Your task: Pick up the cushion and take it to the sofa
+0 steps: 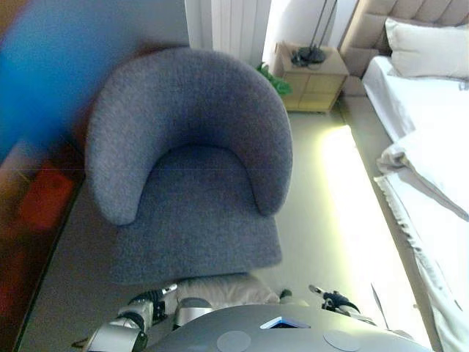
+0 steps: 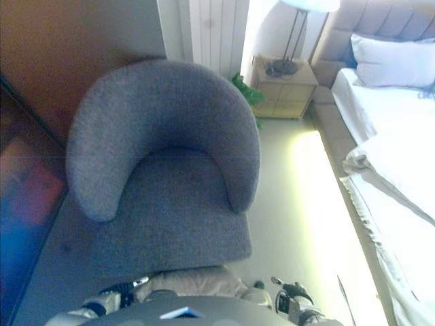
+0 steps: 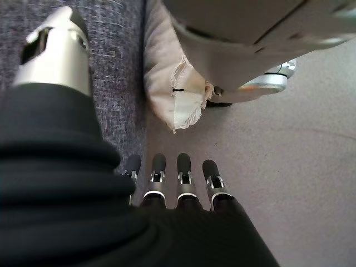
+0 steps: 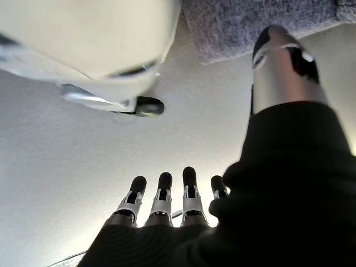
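Observation:
The beige cushion [image 1: 220, 287] lies low, between my body and the front of the grey armchair [image 1: 190, 169]; it also shows in the left wrist view [image 3: 172, 83], against the chair's grey fabric. My left hand [image 1: 152, 302] is just left of the cushion; in its wrist view the fingers [image 3: 158, 178] are straight and hold nothing. My right hand [image 1: 333, 299] is to the cushion's right over the pale floor, fingers [image 4: 164, 194] straight and empty. Neither hand touches the cushion.
A bed [image 1: 429, 147] with white bedding runs along the right side. A wooden bedside table [image 1: 311, 77] with a lamp stands at the back, a green plant [image 1: 275, 79] beside it. A dark cabinet [image 1: 37, 213] lines the left side.

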Motion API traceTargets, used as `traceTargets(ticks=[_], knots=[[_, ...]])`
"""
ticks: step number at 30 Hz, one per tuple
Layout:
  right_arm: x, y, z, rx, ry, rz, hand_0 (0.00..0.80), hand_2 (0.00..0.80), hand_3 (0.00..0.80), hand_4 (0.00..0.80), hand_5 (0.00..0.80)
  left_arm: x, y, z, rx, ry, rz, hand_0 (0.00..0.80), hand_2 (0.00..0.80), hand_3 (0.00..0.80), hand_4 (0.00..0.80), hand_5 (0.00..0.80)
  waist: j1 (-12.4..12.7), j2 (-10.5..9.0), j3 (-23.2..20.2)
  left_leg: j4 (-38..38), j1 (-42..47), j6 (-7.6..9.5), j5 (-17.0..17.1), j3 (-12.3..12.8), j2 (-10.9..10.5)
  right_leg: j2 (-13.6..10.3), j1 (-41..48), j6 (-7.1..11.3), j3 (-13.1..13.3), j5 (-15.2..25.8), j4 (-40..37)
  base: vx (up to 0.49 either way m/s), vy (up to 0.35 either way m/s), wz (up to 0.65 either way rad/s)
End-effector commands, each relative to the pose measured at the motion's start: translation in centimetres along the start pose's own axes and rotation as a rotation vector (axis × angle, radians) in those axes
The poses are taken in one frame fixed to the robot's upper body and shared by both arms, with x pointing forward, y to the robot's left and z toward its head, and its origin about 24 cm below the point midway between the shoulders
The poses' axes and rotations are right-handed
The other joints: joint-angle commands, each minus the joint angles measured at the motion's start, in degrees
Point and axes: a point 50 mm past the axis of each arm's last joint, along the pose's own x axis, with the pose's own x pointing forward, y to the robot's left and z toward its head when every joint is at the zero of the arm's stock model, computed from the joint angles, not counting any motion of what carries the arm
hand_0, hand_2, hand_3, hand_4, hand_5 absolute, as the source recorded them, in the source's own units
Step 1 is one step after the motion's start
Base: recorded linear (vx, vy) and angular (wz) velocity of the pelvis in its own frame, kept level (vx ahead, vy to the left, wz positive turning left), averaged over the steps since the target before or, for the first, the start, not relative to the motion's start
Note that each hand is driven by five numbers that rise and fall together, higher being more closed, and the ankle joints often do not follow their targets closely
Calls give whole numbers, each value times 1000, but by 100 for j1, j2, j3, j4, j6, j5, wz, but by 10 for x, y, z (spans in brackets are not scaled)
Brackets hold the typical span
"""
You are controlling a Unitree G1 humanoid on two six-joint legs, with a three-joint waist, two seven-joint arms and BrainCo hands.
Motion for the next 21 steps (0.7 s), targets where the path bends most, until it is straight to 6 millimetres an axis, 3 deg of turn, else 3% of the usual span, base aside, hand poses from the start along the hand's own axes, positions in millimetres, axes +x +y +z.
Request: traceTargets(ticks=[1,2,4,7,10,13,15,17,21], knots=[[1,-4,31,-15,-107,1,0,0,0,0,0,-1,-1,20,-38,-50,12,0,0,0,0,0,71,274,235,136,-431,873,-15,-342,-424,954,189,-18,455,-1010,2114,-184,19,-55],[1,-3,32,-21,-112,8,0,0,0,0,0,-1,-1,20,-43,-51,13,0,0,0,0,0,114,248,217,242,-553,925,-33,-397,-513,1127,314,-38,607,-999,2288,-205,-69,-30],[0,-1,36,-18,-141,25,0,0,0,0,0,-1,-1,21,-28,-58,9,0,0,0,0,0,221,109,154,628,-996,988,-83,-468,-723,1241,624,-99,828,-986,1927,-307,-158,25],[-1,0,49,52,-191,18,0,0,0,0,0,-2,-2,29,-2,-78,5,0,0,0,0,0,396,-36,79,1022,-1665,904,57,-469,-845,1108,1330,-266,794,-1342,792,-420,-228,16],[-2,-2,63,59,-236,22,0,0,0,0,0,-3,-8,33,-2,-85,-11,0,0,0,0,0,473,64,137,1036,-1849,555,384,-480,-599,1136,1590,-494,516,-1850,52,-453,-136,2],[-2,-5,66,52,-228,29,0,0,0,0,0,-3,-14,26,-30,-60,-21,0,0,0,0,0,463,196,266,707,-1807,273,756,-396,-283,1210,1785,-595,411,-1907,-188,-457,-112,2],[0,-10,56,70,-175,14,0,0,0,0,0,-2,-18,13,-75,-9,-21,0,0,0,0,0,404,264,314,295,-1675,125,1036,-292,-108,1279,1926,-643,416,-1837,-398,-324,-60,-13],[2,-16,43,85,-111,-12,0,0,0,0,0,-2,-22,0,-82,34,-29,0,0,0,0,0,363,323,335,69,-1632,33,1273,-257,23,1324,2032,-676,517,-1751,-563,-268,-2,-22],[4,-31,21,33,-25,-54,0,0,0,0,0,-2,-26,-11,-165,58,-17,0,0,0,0,0,268,348,316,357,-1414,166,843,-91,-198,1099,2083,-659,421,-1633,-796,-247,50,-21]])
